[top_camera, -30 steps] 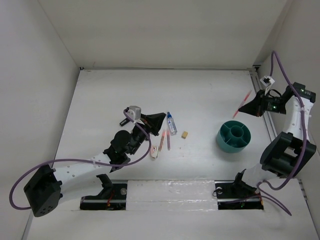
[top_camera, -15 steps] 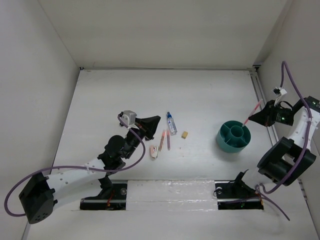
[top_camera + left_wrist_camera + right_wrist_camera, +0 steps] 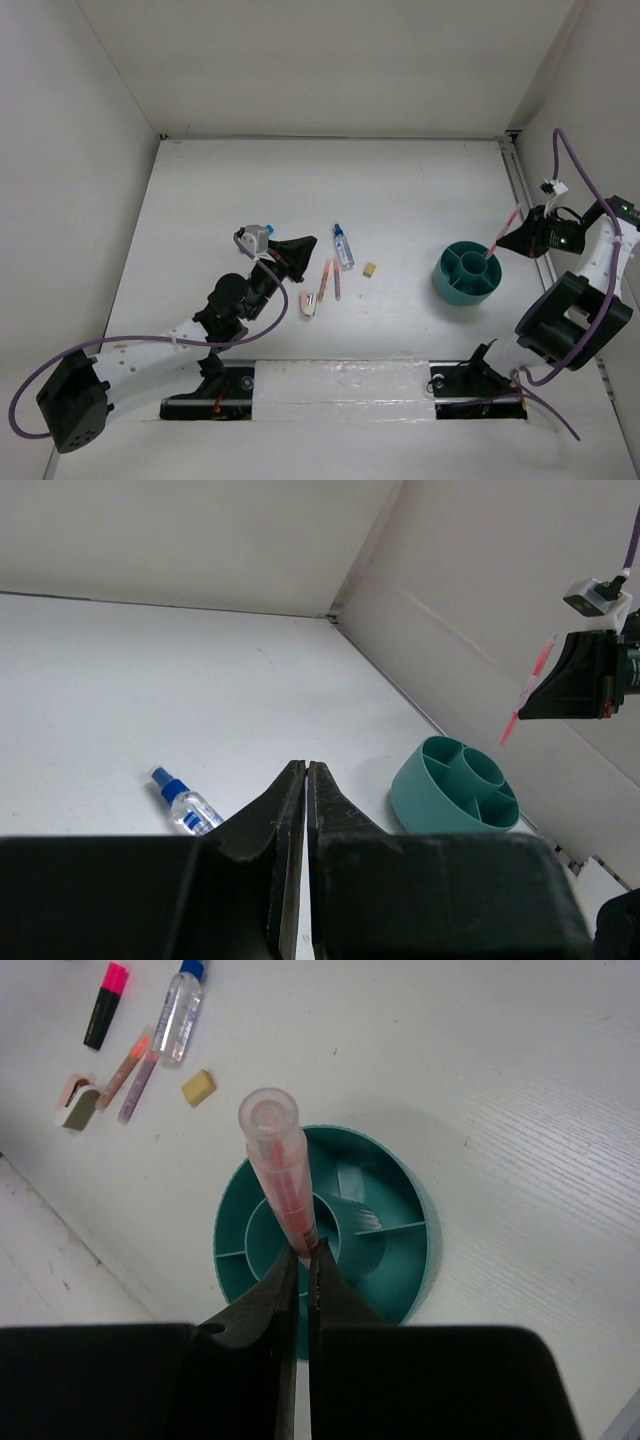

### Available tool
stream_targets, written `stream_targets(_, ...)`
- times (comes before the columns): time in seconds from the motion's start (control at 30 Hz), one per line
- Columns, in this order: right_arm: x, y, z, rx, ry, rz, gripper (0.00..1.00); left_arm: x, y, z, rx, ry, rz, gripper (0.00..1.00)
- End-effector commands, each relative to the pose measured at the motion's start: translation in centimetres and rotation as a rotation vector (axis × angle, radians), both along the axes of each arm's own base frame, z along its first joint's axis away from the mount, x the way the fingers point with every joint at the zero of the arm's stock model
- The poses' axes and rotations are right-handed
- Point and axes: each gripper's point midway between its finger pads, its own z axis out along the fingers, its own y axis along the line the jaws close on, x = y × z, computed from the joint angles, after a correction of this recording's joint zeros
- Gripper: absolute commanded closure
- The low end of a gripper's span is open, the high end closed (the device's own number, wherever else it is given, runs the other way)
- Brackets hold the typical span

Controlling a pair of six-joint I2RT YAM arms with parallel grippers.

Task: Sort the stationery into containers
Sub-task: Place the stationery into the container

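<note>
I have my left end effector (image 3: 305, 772) closed and empty well left of the cup (image 3: 466, 273), with stapler (image 3: 310, 304), pens (image 3: 325, 275), bottle (image 3: 343, 246) and eraser (image 3: 370, 269) on the bench (image 3: 420, 190) left of that cup, and my right end effector (image 3: 303, 1252) clamping a pen (image 3: 278, 1170) over the cup.

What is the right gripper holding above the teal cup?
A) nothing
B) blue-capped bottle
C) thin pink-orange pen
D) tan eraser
C: the right gripper is shut on a pink-orange pen above the teal cup; bottle and eraser lie on the table.
</note>
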Motion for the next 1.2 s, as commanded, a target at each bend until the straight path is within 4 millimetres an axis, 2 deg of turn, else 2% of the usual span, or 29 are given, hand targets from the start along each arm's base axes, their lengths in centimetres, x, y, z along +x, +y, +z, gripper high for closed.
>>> stream_targets(0.0,-0.5,0.2,-0.5,-0.010,0.007,0.025,1.00,-0.2,0.3,1.4,-0.043,-0.038,-0.003,0.99)
stream_targets(0.33,-0.7,0.3,-1.2,-0.022,0.021,0.043,1.00,-0.2,0.4,1.4,-0.027,-0.049,0.002,0.99)
stream_targets(0.5,-0.6,1.7,-0.5,-0.033,-0.008,0.089,1.00,-0.2,0.4,1.4,-0.027,-0.049,0.002,0.99)
stream_targets(0.6,-0.3,2.1,0.3,-0.023,-0.033,0.093,1.00,-0.2,0.4,1.4,-0.027,-0.049,0.002,0.99)
stream_targets(0.73,-0.2,2.5,0.5,-0.010,-0.034,0.098,1.00,-0.1,0.7,1.7,-0.029,-0.059,0.013,0.99)
stream_targets(1.17,-0.3,1.7,-1.9,-0.011,0.049,0.107,1.00,-0.2,1.3,1.6,-0.026,-0.061,0.033,0.99)
